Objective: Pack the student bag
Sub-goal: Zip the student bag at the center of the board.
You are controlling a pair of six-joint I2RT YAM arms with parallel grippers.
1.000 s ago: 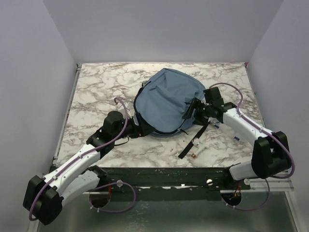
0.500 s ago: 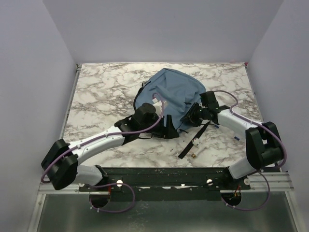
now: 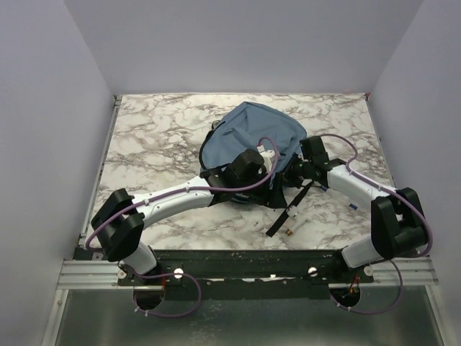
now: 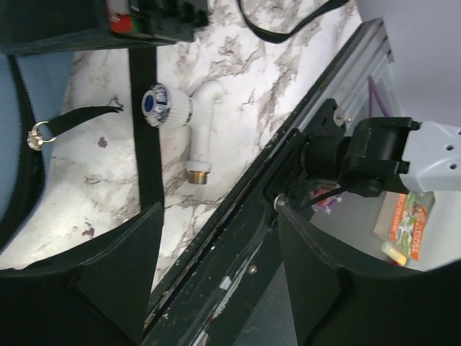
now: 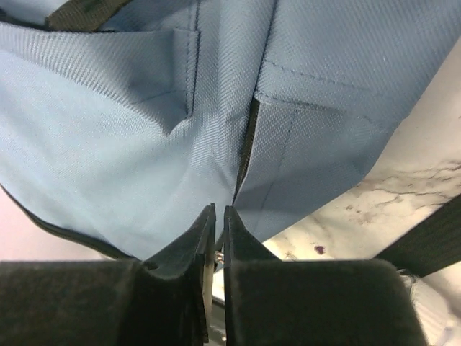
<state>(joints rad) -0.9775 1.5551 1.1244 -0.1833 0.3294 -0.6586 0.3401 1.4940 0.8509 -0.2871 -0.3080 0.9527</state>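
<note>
Step in hand, as I judge it: opening the student bag (image 3: 248, 137), which lies a little toward 12 o'clock from the table's middle. My right gripper (image 5: 219, 216) is pressed together at its 4 o'clock hem; whether cloth is caught I cannot tell. My left gripper (image 4: 216, 216) hangs spread over the white tap fitting (image 4: 189, 126) at the bag's 5 o'clock. Next I should lift the hem, then take the fitting. A second ago my right fingers were spread and my left arm sat at 8 o'clock.
</note>
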